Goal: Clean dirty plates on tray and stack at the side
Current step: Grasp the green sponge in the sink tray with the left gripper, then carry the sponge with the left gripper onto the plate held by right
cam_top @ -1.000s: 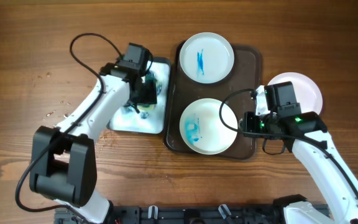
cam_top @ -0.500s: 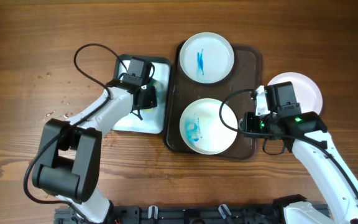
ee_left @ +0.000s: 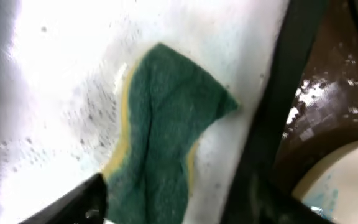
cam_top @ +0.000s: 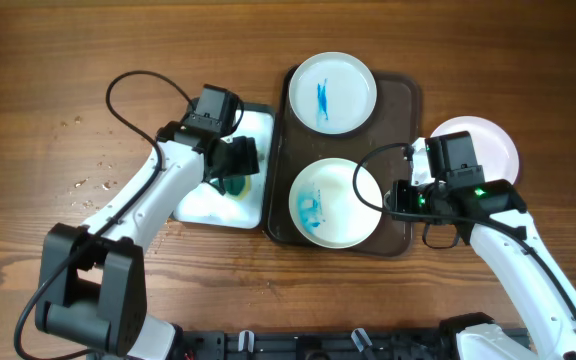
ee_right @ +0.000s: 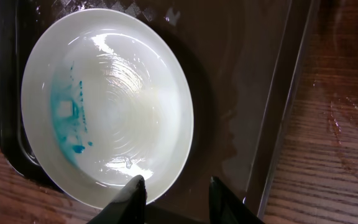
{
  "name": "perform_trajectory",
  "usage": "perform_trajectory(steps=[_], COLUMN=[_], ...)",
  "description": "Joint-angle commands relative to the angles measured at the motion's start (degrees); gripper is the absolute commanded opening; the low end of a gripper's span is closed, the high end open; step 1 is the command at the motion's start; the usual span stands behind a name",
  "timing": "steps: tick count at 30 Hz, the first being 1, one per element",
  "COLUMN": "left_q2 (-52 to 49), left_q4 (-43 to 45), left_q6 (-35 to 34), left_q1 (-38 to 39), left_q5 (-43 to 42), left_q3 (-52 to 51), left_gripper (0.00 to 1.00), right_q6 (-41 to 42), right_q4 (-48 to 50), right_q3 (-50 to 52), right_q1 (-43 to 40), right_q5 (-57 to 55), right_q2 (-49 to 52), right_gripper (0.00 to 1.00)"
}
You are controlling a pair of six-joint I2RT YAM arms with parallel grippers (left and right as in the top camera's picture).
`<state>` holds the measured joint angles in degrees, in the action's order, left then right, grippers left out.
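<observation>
**Tray.** Large dark brown-black rectangular tray with rounded corners and a low raised rim [cam_top: 400,110], mid-counter on the brown wood-grain counter [cam_top: 48,80]. Its floor shines and looks wet.

**Near plate.** Round, shallow, glossy white plate with a teal smear [cam_top: 335,203], on the tray's near half, smear toward the tray's left rim.

**Far plate.** Matching white plate with a short blue streak [cam_top: 331,92], on the tray's far half.

**Third plate.** Plain pale plate [cam_top: 493,145], off the tray, on the counter just beside its right rim, partly hidden by the right arm.

**Handling (judged).** The plates are stiff and glazed, likely breakable and light enough for one arm. Wet glaze will be slippery. The flat face gives no purchase, so pinch the raised lip, one finger over and one under, at the edge nearest the tray's right rim. Little room shows beneath the lip.

**Tub.** Smaller white-lined rectangular tub [cam_top: 193,205], just beside the tray's left rim, holding a creased green-and-yellow sponge [ee_left: 160,137].

**Right fingers** [ee_right: 132,196]. Apart and empty, above the tray floor, one tip at the near plate's rim.

**Left fingers** [ee_left: 82,200]. Over the tub at the sponge's lower end. Whether they clamp it cannot be told.
</observation>
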<state>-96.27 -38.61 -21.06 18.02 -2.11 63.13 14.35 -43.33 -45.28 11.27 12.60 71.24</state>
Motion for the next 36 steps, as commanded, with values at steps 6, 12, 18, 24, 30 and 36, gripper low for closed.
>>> perform_trajectory(steps=[6, 12, 18, 24, 30, 36], left_q2=[-8.59, -7.78, 0.35, 6.45, 3.04, -5.09], left_q4=[9.62, 5.22, -7.13, -11.32, -10.23, -8.74], left_q6=[1.60, 5.70, 5.66, 3.32, -5.60, -10.32], left_q1=[0.35, 0.09, -0.42, 1.60, 8.07, 14.47], left_q5=[4.22, 4.74, 4.52, -6.60, -10.95, -10.95], left_q3=[-5.40, -2.43, 10.10, 16.63, 15.23, 14.45], left_gripper=[0.36, 0.04, 0.04, 0.04, 0.04, 0.04], right_q6=[0.85, 6.29, 2.08, -5.35, -3.26, -3.21], right_q4=[-0.09, -0.20, 0.24, 1.27, 10.32, 16.72], right_q3=[-1.31, -1.31, -1.31, -0.55, 1.22, 1.22], right_q1=[0.02, -1.22, -7.91, -8.07, -6.64, -1.29], right_q5=[-0.57, -3.30, -2.16, 6.19, 5.92, 5.88], right_q2=[-0.37, -0.37, -0.20, 1.68, 12.39, 23.08], right_gripper=[0.34, 0.35, 0.48, 0.45, 0.38, 0.34])
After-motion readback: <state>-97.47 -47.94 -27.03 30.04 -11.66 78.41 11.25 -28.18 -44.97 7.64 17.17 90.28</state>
